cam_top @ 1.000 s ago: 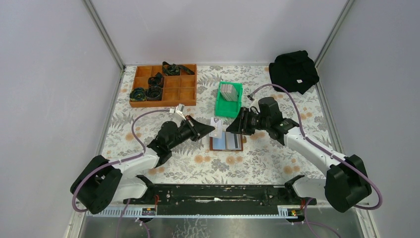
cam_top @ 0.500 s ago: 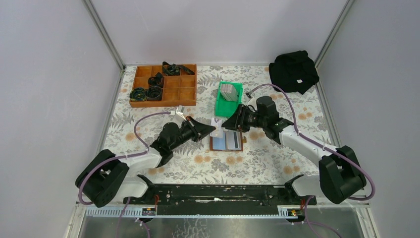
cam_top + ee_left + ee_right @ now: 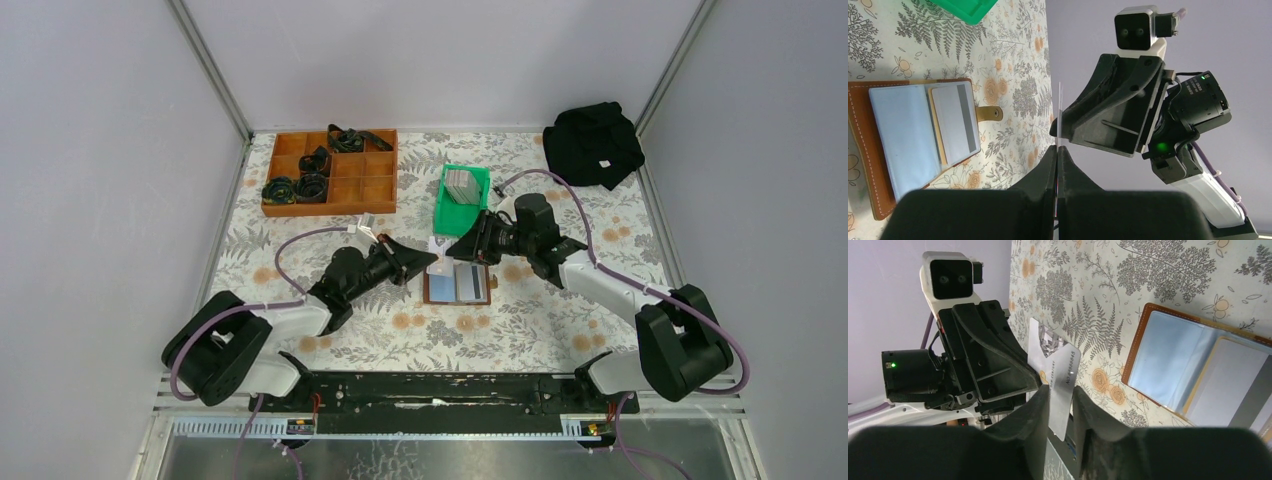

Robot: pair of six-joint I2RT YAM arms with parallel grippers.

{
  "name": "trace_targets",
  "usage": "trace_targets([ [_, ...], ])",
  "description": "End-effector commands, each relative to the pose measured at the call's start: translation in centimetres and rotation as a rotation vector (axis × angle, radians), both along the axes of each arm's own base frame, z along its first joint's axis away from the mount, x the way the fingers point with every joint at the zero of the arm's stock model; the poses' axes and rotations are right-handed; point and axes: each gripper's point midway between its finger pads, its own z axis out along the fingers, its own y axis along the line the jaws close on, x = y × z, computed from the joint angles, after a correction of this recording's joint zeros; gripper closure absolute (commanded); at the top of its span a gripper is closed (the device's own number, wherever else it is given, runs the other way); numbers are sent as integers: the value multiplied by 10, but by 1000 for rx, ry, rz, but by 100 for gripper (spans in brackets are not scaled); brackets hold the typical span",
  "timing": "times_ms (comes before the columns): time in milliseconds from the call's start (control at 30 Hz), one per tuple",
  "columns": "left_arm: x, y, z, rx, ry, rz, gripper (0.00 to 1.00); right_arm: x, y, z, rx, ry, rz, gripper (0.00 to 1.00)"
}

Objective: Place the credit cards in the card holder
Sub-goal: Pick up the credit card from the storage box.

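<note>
The brown card holder (image 3: 429, 287) lies open on the table, with a grey card (image 3: 472, 283) in its right slot; it also shows in the left wrist view (image 3: 860, 150) and the right wrist view (image 3: 1137, 342). My left gripper (image 3: 415, 262) is shut on a credit card (image 3: 436, 252) and holds it flat, left of and above the holder. That card is seen edge-on in the left wrist view (image 3: 1059, 110). My right gripper (image 3: 462, 247) is open, and its fingers straddle the same card (image 3: 1060, 365) with a gap showing on one side.
A green bin (image 3: 447, 214) holding a stack of grey cards (image 3: 461, 184) stands just behind the holder. A wooden compartment tray (image 3: 345, 190) with black items is at the back left. A black cloth (image 3: 593, 143) lies at the back right.
My right gripper has moved left, from above the holder onto the card held by my left gripper. The left gripper has shifted slightly right with the card.
</note>
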Motion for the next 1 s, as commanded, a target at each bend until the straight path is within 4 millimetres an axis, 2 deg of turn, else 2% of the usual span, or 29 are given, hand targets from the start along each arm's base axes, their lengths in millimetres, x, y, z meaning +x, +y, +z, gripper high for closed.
trace_targets([
  [0, 1, -6, 26, -72, -69, -17, 100, 0, 10, 13, 58, -31, 38, 78],
  [67, 1, -7, 25, -78, -62, -18, 100, 0, 11, 14, 73, -28, 39, 85],
  [233, 1, -9, 24, -97, -53, -26, 100, -2, 13, 12, 91, -14, 46, 90],
  [333, 0, -10, 23, -114, -46, -35, 100, -2, 14, 15, 105, -18, 51, 93],
  [433, 0, -10, 23, -140, -38, -38, 100, -2, 16, 18, 121, -18, 57, 100],
  [500, -1, -10, 21, -147, -34, -43, 100, -2, 16, 22, 127, -28, 58, 100],
  [533, -1, -10, 20, -145, -31, -46, 97, -3, 16, 23, 129, -29, 59, 100],
  [633, 0, -5, 13, -129, -19, -29, 71, -3, 15, 26, 123, -35, 60, 100],
  [767, 2, 7, -1, -75, -2, 6, 47, -4, 12, 24, 106, -38, 56, 100],
  [967, 4, 23, -22, 41, 20, 49, 38, -3, 3, 18, 61, -42, 44, 100],
])
